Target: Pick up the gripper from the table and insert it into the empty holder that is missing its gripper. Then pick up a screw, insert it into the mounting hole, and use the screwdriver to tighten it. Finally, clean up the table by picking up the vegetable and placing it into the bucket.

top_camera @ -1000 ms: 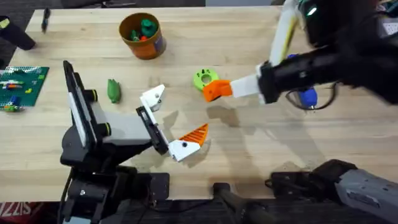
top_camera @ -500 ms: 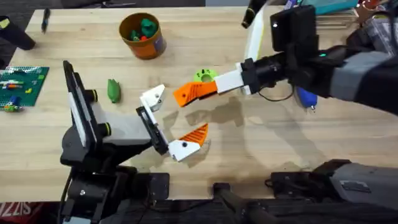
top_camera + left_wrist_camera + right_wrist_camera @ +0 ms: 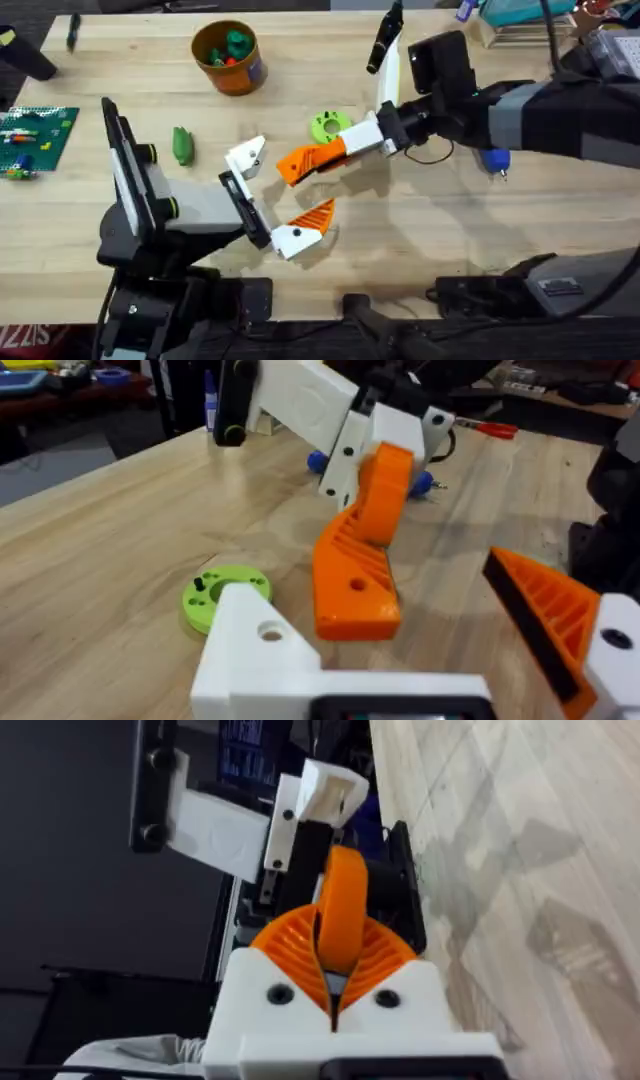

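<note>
My right gripper (image 3: 347,146) is shut on the gripper, a ribbed orange wedge (image 3: 308,160) (image 3: 362,555) (image 3: 342,910), and holds it just off the table. The wedge's tip is close to the holder (image 3: 247,157) (image 3: 262,652), the bare white finger block of my left gripper (image 3: 272,195). That gripper is open; its other finger (image 3: 300,228) carries an orange pad (image 3: 548,618). The blue screwdriver (image 3: 492,157) lies under the right arm. The green vegetable (image 3: 182,145) lies left of the holder. Farther back stands the orange bucket (image 3: 228,57).
A bright green ring with dark dots (image 3: 328,125) (image 3: 225,592) sits just behind the held wedge. A green brick plate (image 3: 35,135) lies at the table's left edge. Boxes and tools crowd the far right corner.
The right arm has swung left and slightly nearer with the orange wedge, bringing it from beside the green ring to just short of the left gripper's bare white finger. The left arm stayed still.
</note>
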